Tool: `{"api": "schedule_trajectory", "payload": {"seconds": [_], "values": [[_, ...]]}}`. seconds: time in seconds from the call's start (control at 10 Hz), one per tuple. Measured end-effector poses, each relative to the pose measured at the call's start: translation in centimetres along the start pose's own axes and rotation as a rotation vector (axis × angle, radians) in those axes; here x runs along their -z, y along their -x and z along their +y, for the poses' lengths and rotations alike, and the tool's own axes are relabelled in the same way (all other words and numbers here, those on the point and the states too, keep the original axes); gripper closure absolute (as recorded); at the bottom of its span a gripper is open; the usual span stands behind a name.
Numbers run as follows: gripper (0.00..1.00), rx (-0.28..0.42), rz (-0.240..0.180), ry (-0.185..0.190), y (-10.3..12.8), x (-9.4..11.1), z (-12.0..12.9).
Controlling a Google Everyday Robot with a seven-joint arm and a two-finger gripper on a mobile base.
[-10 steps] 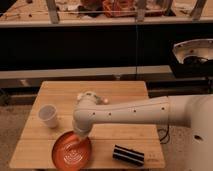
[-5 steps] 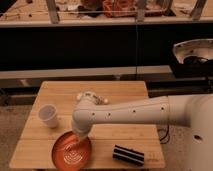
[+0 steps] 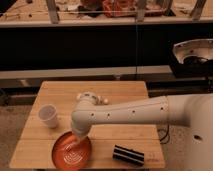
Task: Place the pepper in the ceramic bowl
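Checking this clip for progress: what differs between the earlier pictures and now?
Very little. The arm's pincer still hangs low over the ceramic bowl, with no shift I can make out; the pepper cannot be made out. The cup, the dark ribbed block and the table stayed put.

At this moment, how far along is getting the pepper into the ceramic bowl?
Near the end, it seems. Done: the arm has reached the ceramic bowl at the table's front left. In hand: the gripper hangs over the bowl's inside; the pepper cannot be made out. Left: letting the pepper go into the bowl, then pulling back.
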Motion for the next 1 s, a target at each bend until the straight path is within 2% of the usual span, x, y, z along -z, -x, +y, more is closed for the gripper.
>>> {"api": "schedule_trajectory", "payload": {"seconds": [0.1, 0.3, 0.5, 0.7, 1.0], "values": [[0.83, 0.004, -0.001, 0.000, 0.14, -0.01, 0.02], [0.88, 0.008, -0.002, 0.000, 0.29, -0.03, 0.02], [0.79, 0.017, -0.004, -0.001, 0.56, 0.00, 0.03], [0.78, 0.022, -0.005, -0.001, 0.72, -0.01, 0.03], [0.53, 0.030, -0.010, -0.001, 0.95, -0.01, 0.00]]}}
